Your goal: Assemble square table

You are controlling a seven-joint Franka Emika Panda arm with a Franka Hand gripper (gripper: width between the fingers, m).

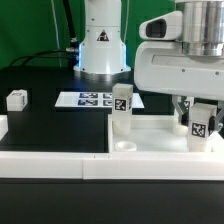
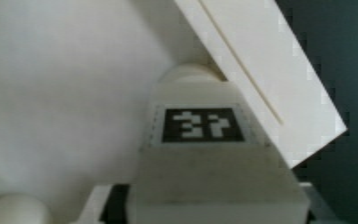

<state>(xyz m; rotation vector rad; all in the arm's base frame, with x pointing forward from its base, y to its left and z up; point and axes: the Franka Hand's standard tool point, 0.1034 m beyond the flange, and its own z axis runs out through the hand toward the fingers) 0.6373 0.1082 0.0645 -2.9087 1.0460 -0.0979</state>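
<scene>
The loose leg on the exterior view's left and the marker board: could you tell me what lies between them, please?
Nothing: in the exterior view, only bare black table separates the loose leg from the marker board.

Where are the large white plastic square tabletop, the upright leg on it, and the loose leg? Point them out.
Large white plastic square tabletop (image 1: 160,130): exterior view, bare inner surface.
Upright white tag-marked block leg (image 1: 122,101): exterior view, tag face.
Loose small white block leg (image 1: 16,98): exterior view, its front face.
</scene>
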